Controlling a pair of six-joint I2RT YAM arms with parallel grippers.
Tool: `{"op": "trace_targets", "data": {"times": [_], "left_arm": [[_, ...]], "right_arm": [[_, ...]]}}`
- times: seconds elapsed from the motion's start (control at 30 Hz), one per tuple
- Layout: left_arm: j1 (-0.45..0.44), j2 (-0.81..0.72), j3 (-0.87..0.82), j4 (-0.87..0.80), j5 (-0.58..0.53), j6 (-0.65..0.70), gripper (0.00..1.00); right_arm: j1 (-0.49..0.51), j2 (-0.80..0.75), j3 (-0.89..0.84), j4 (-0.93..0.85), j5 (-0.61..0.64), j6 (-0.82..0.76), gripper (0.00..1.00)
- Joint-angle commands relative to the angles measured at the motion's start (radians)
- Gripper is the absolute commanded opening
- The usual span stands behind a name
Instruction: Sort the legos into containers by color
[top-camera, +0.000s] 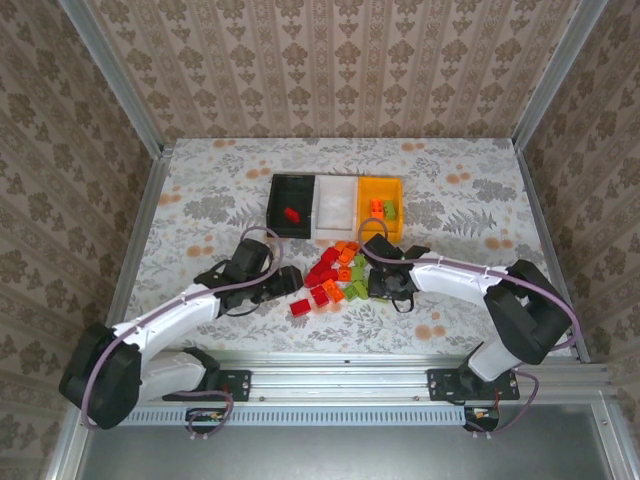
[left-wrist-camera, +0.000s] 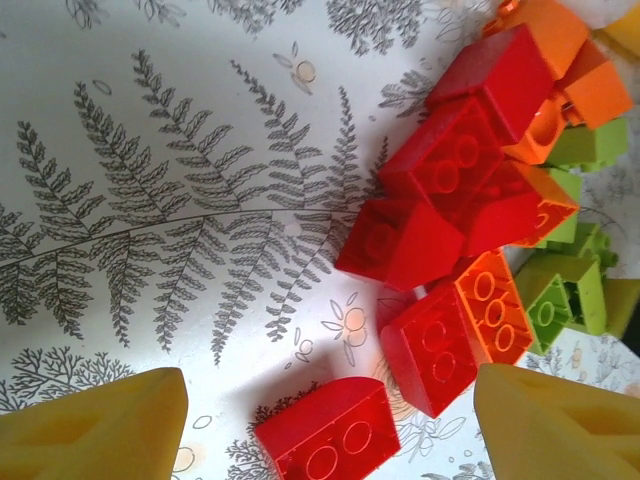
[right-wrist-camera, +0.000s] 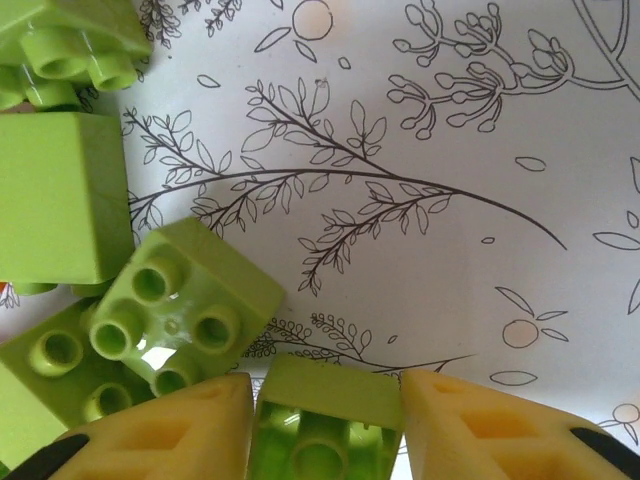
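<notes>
A pile of red, orange and light green legos (top-camera: 335, 275) lies in front of three containers: a black bin (top-camera: 276, 186), a white bin (top-camera: 336, 224) and an orange-yellow bin (top-camera: 368, 186). My left gripper (top-camera: 296, 283) is at the pile's left edge. In the left wrist view it (left-wrist-camera: 330, 385) is open, with a red lego (left-wrist-camera: 325, 435) lying loose between its yellow fingers (left-wrist-camera: 100, 425). My right gripper (top-camera: 380, 284) is at the pile's right edge. The right wrist view has it (right-wrist-camera: 325, 378) closing on a light green lego (right-wrist-camera: 325, 405) just above the tablecloth.
One red lego (top-camera: 291, 215) lies in the black bin, and orange and green ones (top-camera: 383, 209) in the orange-yellow bin. Loose green legos (right-wrist-camera: 185, 305) crowd the right gripper's left side. More red and orange legos (left-wrist-camera: 470, 170) lie past the left gripper. Metal rails border the table.
</notes>
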Motion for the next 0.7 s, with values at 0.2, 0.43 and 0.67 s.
{"op": "trace_targets", "data": {"times": [0.2, 0.43, 0.67], "left_arm": [[-0.007, -0.086, -0.023, -0.04, -0.065, -0.022, 0.78], [-0.007, -0.072, -0.013, -0.04, -0.066, -0.025, 0.78], [-0.003, -0.04, 0.035, -0.064, -0.075, 0.005, 0.78]], "right_arm": [[0.0, -0.034, -0.033, -0.016, 0.037, 0.008, 0.31], [-0.002, -0.144, 0.013, -0.123, 0.135, -0.035, 0.3], [-0.14, 0.024, 0.313, -0.132, 0.213, -0.288, 0.31]]}}
